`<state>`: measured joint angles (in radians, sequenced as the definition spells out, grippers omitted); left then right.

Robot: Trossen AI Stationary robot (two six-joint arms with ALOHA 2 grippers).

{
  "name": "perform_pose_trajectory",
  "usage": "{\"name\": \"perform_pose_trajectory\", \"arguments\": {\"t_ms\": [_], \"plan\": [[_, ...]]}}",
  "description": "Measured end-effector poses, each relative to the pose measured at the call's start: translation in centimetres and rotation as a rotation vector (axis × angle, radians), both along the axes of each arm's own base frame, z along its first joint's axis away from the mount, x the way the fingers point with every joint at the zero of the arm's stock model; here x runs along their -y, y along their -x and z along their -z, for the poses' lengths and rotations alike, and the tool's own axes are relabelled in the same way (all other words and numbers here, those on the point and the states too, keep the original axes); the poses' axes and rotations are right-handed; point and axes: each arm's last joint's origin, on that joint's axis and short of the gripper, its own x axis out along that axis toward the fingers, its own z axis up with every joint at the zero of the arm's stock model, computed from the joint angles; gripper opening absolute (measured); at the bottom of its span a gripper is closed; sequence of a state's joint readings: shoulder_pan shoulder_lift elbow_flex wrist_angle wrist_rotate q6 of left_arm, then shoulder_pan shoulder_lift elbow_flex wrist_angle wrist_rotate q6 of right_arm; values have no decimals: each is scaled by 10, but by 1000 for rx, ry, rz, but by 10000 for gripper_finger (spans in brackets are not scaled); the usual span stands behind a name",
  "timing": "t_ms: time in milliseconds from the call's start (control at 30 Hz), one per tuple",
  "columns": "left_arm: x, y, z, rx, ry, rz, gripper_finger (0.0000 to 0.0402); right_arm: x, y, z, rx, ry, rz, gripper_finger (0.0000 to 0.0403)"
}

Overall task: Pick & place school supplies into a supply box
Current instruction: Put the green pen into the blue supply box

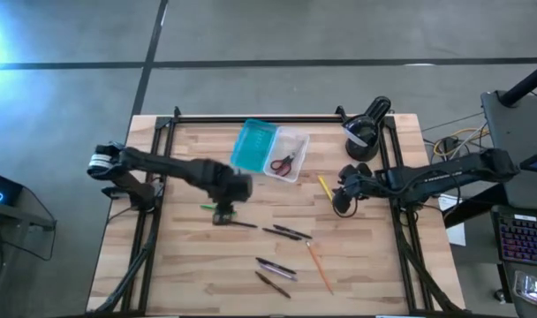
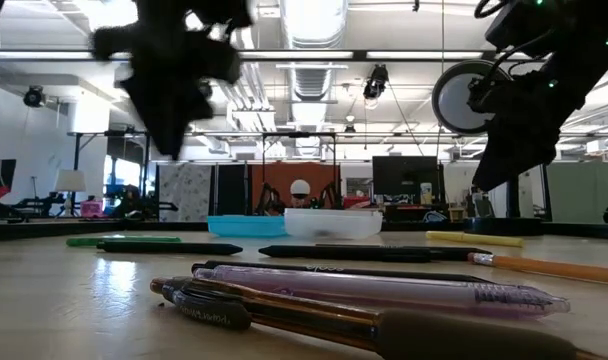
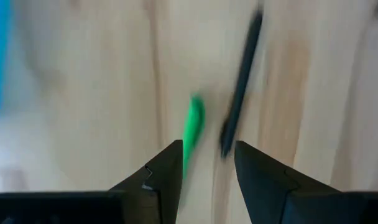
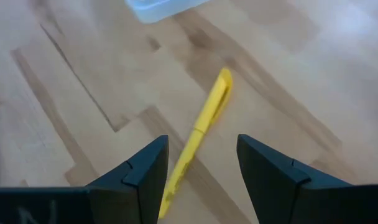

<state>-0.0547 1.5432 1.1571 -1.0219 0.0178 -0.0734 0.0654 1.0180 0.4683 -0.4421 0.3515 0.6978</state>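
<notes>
**Both claws open over loose supplies, scissors already in the box**

The supply box (image 1: 268,150) lies open near the middle of the bench's (image 1: 189,274) far edge, its turquoise half toward the left side and its clear half toward the right. The red-handled scissors (image 1: 283,162) rest inside the clear half.

The left claw (image 1: 224,215) hangs just above the bench left of centre, nearer than the box. Its fingers (image 3: 167,168) stand apart and hold nothing. In the left wrist view the green marker (image 3: 193,127) and a dark pen (image 3: 240,87) lie side by side just ahead of the fingertips, the marker's end reaching between them. From overhead, the marker shows beside this claw toward the left edge.

The right claw (image 1: 342,201) hovers right of centre, its fingers (image 4: 148,168) also apart and empty. The yellow marker (image 4: 198,134) lies on the wood directly under it, one end running between the two fingers in the right wrist view.

More dark pens (image 1: 291,232) lie scattered across the middle of the bench toward the near edge, with two further ones (image 1: 274,275) closer to that edge. An orange pencil (image 1: 318,264) lies just right of them.

A black round device (image 1: 367,128) stands by the far right corner.
</notes>
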Motion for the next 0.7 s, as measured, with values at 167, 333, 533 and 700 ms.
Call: {"name": "perform_pose_trajectory", "arguments": {"t_ms": [167, 333, 533, 700], "plan": [[3, 15, 32, -53, -35, 18, 128, -1, -7, 7, -19, -15, -12, 183], [0, 20, 54, -31, -81, 50, 128, -2, -11, 13, -39, -40, -21, 183], [0, 27, 74, -25, -65, 53, 129, -3, -12, 17, -56, -75, -1, 183], [-1, 35, 87, -45, -62, 49, 125, -3, -13, 17, -50, -84, 18, 183]]}}
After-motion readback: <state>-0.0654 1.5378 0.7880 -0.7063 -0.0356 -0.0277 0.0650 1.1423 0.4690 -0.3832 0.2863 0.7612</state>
